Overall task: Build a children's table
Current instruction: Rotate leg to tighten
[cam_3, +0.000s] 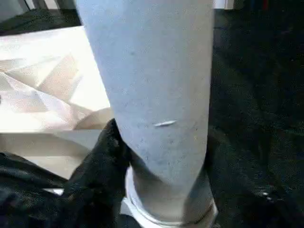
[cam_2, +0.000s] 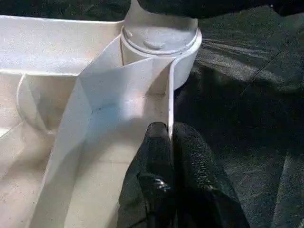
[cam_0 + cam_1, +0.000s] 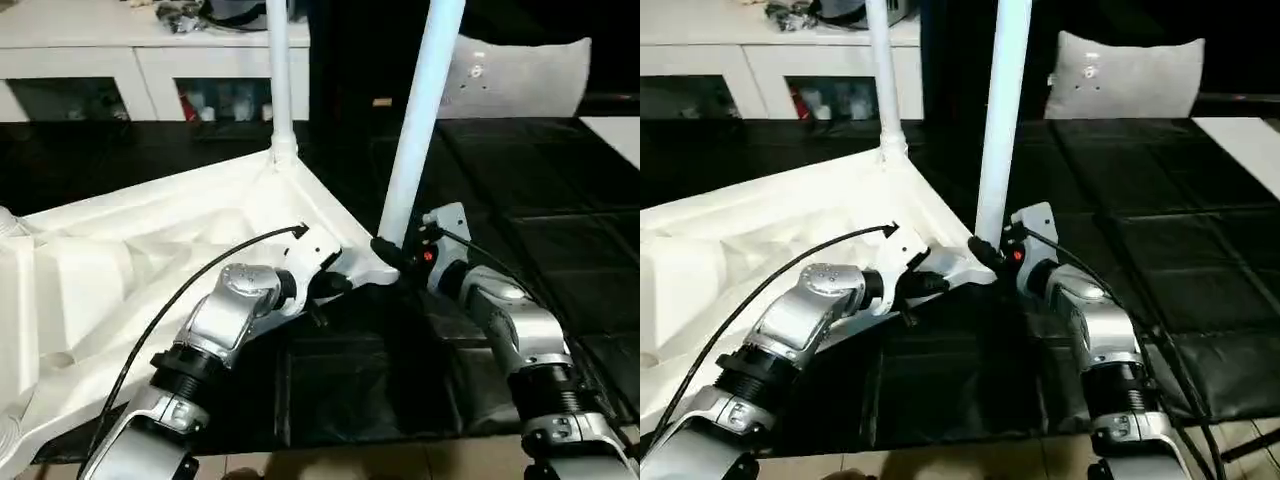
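two legs up, more to go — second leg being seated at the near corner

the top (image 3: 150, 250) lies underside up on the dark-covered table (image 3: 560, 200), ribs showing. a far leg (image 3: 280, 70) stands in its corner socket, and the near leg (image 3: 420, 110) stands in the near right socket (image 2: 161, 40), leaning a little, so it looks not fully home yet. the right gripper (image 3: 392, 252) has its fingers around the base of the near leg, holding it; the left gripper (image 3: 325, 285) has its fingers (image 2: 161, 156) pinched tight on the top's edge wall just beside that socket, steadying it. the left corners run out of frame, so the other legs cannot be judged. a white cabinet (image 3: 150, 70) and a grey cushion (image 3: 520, 75) sit far back — well apart, nothing in the way.
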Controlling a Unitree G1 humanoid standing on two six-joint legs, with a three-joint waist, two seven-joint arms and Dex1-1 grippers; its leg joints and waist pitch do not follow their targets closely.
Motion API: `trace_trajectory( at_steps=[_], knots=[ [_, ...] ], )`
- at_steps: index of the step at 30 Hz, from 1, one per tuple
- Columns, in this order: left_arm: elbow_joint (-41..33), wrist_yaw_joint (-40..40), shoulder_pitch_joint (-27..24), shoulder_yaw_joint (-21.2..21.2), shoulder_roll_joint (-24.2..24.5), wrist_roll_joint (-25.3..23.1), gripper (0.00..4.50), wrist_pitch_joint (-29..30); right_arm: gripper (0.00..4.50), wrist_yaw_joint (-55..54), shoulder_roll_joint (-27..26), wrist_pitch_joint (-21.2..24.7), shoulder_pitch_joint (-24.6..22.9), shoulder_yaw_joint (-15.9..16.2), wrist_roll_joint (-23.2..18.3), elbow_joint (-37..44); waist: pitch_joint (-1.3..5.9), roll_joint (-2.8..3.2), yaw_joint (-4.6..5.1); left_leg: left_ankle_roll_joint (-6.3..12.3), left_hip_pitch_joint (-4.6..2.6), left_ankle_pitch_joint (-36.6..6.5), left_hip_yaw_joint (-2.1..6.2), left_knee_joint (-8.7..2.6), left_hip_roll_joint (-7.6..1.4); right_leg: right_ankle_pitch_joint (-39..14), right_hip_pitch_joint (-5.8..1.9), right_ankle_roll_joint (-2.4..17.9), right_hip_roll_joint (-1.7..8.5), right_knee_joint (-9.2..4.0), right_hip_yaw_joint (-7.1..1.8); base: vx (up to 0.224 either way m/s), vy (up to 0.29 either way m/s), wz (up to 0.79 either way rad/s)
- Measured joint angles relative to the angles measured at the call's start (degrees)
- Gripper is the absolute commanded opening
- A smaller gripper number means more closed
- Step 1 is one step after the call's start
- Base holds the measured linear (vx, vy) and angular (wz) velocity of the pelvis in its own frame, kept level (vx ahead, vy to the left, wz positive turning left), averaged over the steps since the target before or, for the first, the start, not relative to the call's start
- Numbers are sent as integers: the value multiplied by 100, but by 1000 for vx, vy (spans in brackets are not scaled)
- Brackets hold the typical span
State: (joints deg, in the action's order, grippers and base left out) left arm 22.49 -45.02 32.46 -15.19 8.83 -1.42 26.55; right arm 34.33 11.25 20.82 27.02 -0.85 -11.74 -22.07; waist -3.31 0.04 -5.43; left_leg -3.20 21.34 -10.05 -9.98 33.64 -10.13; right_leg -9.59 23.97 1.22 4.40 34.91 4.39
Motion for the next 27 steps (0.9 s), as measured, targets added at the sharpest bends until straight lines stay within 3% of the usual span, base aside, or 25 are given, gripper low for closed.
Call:
trace_trajectory(
  at_steps=[6, 15, 18, 21, 23, 25, 27],
  knots=[
    [-108, -531, -74, -189, 358, 6, 0, -356, 312, 595, 335, -129, -132, 149, -55, 193, -4, 5, -39, -2, 4, -1, 0, 0, -1, -1, 3, 2, 0, -1, 1, 0, 0, 0],
    [-132, -1815, -182, -401, 1031, 183, 0, -1106, 381, 2380, 1504, -144, -308, 427, -237, 764, -8, 12, -284, -2, -1, 0, 2, 16, 0, -12, -12, -20, 1, 2, -2, 0, 0, 0],
    [-147, -2372, -188, -522, 1313, 303, 0, -1315, 381, 3008, 1805, -266, -446, 616, -307, 853, -8, 12, -370, -1, -1, -1, 3, 20, 0, -12, -17, -19, 2, 3, -2, 0, 0, 0],
    [-147, -2735, -195, -627, 1484, 327, 0, -1504, 349, 3512, 1948, -230, -495, 760, -454, 897, -8, 13, -426, -1, 0, -1, 3, 24, 0, -10, -18, -17, 2, 5, -2, 0, 0, 0],
    [-147, -2939, -193, -694, 1589, 327, 0, -1620, 346, 3828, 2030, -190, -496, 846, -556, 987, -8, 13, -446, -1, -3, -1, 3, 26, -1, -11, -21, -18, 2, 5, -3, 0, 0, 0],
    [-151, -3148, -193, -766, 1631, 341, 0, -1683, 307, 4082, 2098, -126, -495, 923, -612, 1021, -8, 12, -460, -1, -14, -1, 3, 28, 0, -12, -36, -19, 3, 4, -4, 0, 0, 0],
    [-167, -3279, -192, -801, 1649, 354, 0, -1706, 298, 4297, 2109, -144, -496, 1040, -610, 1009, -8, 12, -454, -1, -20, -1, 3, 29, -1, -13, -41, -21, 3, 4, -5, 0, 0, 0]
  ],
)
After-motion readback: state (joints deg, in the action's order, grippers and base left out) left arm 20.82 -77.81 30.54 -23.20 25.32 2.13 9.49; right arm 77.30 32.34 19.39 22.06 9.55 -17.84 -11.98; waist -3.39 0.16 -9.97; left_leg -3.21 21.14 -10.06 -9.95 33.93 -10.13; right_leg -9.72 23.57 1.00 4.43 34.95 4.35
